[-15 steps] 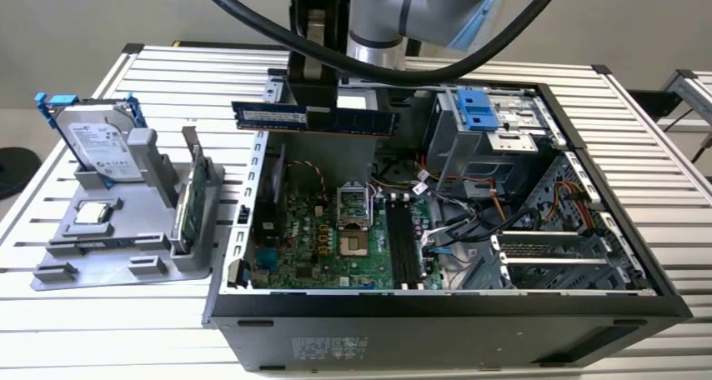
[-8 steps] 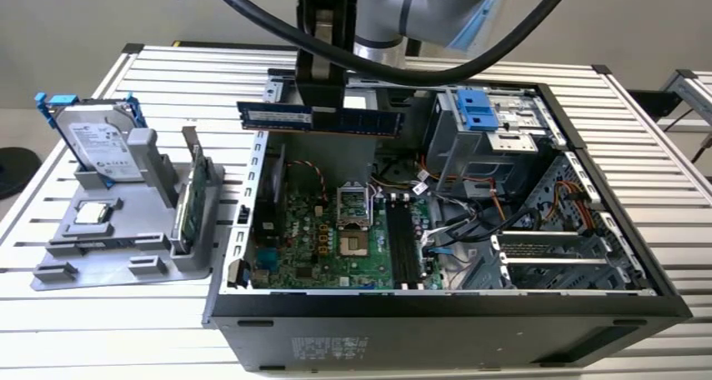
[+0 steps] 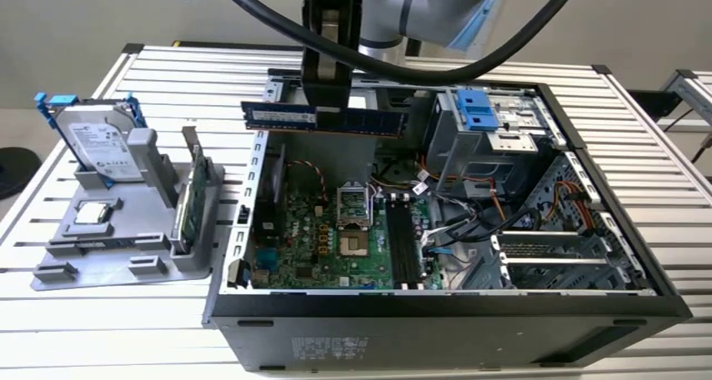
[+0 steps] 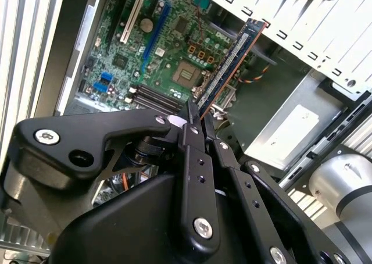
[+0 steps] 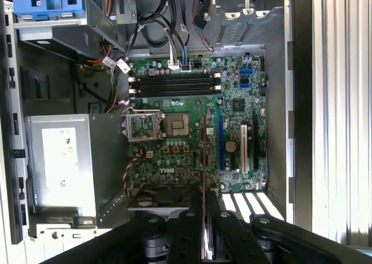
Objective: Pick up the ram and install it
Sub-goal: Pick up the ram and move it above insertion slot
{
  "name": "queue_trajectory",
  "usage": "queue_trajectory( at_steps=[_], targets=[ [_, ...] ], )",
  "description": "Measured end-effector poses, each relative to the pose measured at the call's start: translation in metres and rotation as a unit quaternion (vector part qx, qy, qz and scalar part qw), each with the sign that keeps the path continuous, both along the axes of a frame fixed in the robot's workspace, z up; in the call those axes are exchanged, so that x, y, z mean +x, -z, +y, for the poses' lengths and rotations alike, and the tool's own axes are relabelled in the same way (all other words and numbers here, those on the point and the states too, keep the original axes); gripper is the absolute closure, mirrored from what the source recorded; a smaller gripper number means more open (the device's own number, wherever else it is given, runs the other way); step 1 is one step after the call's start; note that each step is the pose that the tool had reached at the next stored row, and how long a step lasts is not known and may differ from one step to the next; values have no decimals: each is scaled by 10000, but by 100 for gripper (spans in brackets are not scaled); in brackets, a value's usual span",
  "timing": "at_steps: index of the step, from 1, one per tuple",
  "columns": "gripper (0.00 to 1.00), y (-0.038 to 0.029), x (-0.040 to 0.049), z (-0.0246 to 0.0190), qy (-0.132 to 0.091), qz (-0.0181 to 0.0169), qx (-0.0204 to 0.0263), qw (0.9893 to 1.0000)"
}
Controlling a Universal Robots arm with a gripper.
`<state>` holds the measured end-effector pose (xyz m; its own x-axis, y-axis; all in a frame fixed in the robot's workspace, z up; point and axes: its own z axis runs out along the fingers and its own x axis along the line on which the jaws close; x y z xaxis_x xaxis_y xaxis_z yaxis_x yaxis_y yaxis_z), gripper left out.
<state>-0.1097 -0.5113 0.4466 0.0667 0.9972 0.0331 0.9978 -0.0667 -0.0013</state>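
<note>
1. Clamped in the gripper (image 3: 330,107), pinched shut on both flat faces near mid-length: the ram (image 3: 283,116), long side level, in the air above the open computer case (image 3: 445,313).
2. Probably light, thin and stiff, yet fragile; chips and contact edge best left untouched. Likely slick on the flat faces, so prone to tilting under a weak pinch.
3. Below, on the motherboard (image 5: 232,118), four memory slots (image 5: 174,85) that look empty, well apart from the stick in the first wrist view.
4. Tight beside the slots: cables (image 5: 168,49) on one side, processor socket (image 5: 174,124) on the other. Open room straight above; case walls all round.
</note>
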Motion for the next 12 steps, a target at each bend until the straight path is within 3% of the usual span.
queue_trajectory(
  at_steps=[12],
  targets=[
    [100, 6, 4, 20, 0, 0, 0, 10000]
  ],
)
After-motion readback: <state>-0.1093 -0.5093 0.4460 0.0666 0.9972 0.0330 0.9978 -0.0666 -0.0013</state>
